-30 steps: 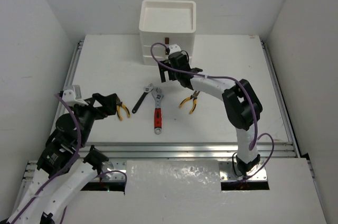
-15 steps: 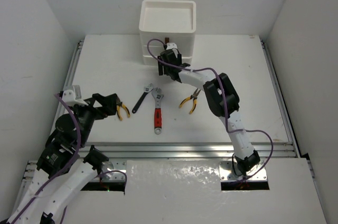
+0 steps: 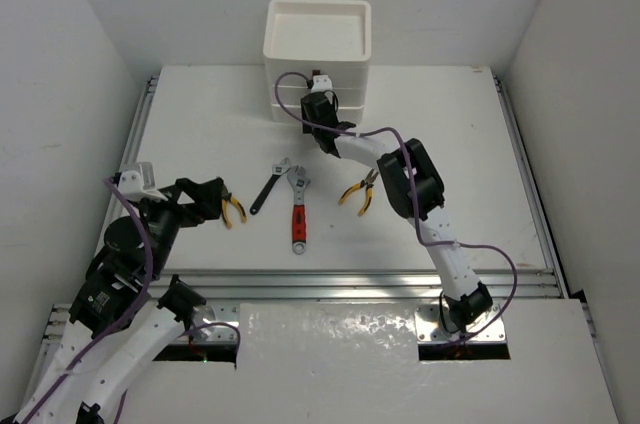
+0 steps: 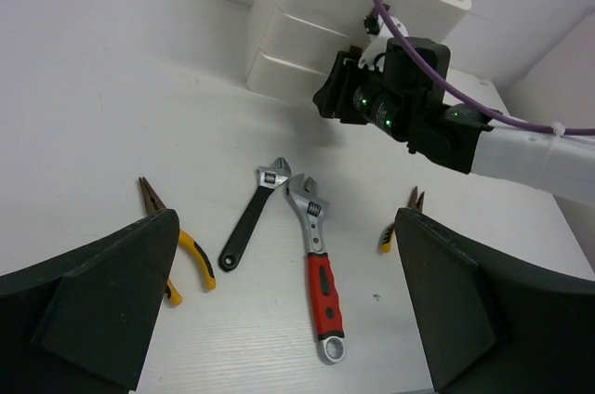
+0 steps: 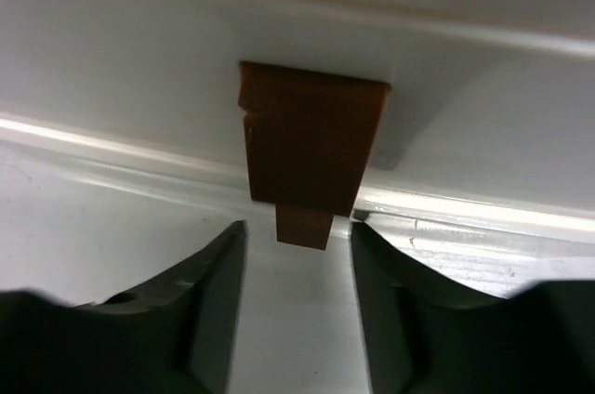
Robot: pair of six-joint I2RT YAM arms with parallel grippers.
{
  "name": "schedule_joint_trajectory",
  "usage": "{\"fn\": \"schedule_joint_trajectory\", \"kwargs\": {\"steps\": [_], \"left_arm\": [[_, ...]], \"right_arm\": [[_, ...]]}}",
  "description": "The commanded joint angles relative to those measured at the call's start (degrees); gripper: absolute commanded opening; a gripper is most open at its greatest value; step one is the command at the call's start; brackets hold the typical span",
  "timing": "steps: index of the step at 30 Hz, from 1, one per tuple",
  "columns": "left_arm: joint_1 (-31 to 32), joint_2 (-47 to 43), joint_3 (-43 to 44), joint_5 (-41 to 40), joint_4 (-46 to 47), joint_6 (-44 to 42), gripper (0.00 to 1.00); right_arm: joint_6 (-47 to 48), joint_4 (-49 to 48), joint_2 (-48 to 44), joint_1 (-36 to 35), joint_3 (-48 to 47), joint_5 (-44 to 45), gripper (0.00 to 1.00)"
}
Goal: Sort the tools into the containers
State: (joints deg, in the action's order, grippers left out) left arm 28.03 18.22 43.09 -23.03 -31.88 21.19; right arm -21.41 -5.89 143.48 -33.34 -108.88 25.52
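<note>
The containers, a white stacked drawer unit (image 3: 318, 39) with a top tray, stand at the table's back. My right gripper (image 5: 297, 238) is pressed up to a drawer front. Its jaws stand open, close on either side of the dark red-brown handle (image 5: 311, 148), with slim gaps showing. On the table lie a red-handled wrench (image 3: 298, 214), a black-handled wrench (image 3: 266, 192) and two yellow-handled pliers (image 3: 360, 194) (image 3: 232, 209). My left gripper (image 3: 212, 196) hovers wide open and empty over the left pliers (image 4: 191, 262), looking at the wrenches (image 4: 321, 282).
The right arm (image 3: 410, 179) stretches over the table from the near edge to the drawers, passing above the right pliers. Aluminium rails (image 3: 350, 284) run along the near edge. White walls enclose the table on three sides.
My right gripper has moved forward to the drawer front and its jaws have narrowed around the handle. The left arm and the tools have stayed put.
</note>
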Motion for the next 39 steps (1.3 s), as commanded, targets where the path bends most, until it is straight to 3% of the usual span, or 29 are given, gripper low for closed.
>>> {"fn": "schedule_joint_trajectory", "kwargs": {"steps": [1, 2, 5, 8, 17, 19, 21, 22, 23, 24, 25, 34, 39], "left_arm": [[-0.70, -0.38, -0.20, 1.14, 2.79, -1.06, 1.00], [-0.70, -0.29, -0.20, 1.23, 2.79, -1.06, 1.00], [-0.70, -0.29, -0.20, 1.32, 2.79, -1.06, 1.00], [-0.79, -0.46, -0.20, 1.32, 2.79, -1.06, 1.00], [-0.79, -1.08, -0.11, 0.26, 2.44, -0.80, 1.00], [-0.79, -1.08, -0.11, 0.17, 2.43, -0.71, 1.00], [-0.79, -0.90, -0.11, 0.09, 2.35, -0.71, 1.00], [-0.79, -0.82, -0.11, 0.17, 2.35, -0.71, 1.00], [-0.79, -0.82, -0.11, 0.09, 2.35, -0.71, 1.00], [-0.79, -0.90, -0.11, 0.00, 2.35, -0.71, 1.00], [-0.79, -0.82, -0.11, -0.18, 2.17, -0.62, 1.00], [-0.79, -1.26, -0.11, -0.88, 2.00, -0.36, 1.00], [-0.79, -0.55, -0.03, -1.14, 1.73, -0.19, 1.00]], "right_arm": [[2.51, -5.61, 0.13, 0.74, -0.20, 0.41, 0.47], [2.86, -5.97, 0.05, 0.82, -0.02, 0.50, 0.29], [3.74, -8.34, -1.18, 0.74, 2.70, 1.11, 0.00], [2.78, -9.49, -4.51, 0.56, 7.70, 1.11, 0.00], [-7.24, -17.49, -23.93, -4.88, 40.90, 1.99, 0.00], [-8.12, -17.06, -26.93, -5.94, 43.65, -0.63, 0.12], [-8.56, -15.04, -29.12, -6.56, 43.93, -1.00, 0.16], [-8.56, -14.42, -29.83, -6.73, 44.10, -1.78, 0.26], [-8.74, -12.41, -30.62, -6.91, 43.76, -3.53, 0.43], [-9.26, -10.82, -31.50, -7.00, 43.32, -3.46, 0.89], [-9.87, -9.24, -33.33, -7.17, 43.14, -3.63, 0.99], [-22.42, 17.72, -46.35, -7.09, 47.44, 3.30, 0.99], [-30.86, 28.11, -45.41, -6.65, 47.89, 8.49, 0.99]]}}
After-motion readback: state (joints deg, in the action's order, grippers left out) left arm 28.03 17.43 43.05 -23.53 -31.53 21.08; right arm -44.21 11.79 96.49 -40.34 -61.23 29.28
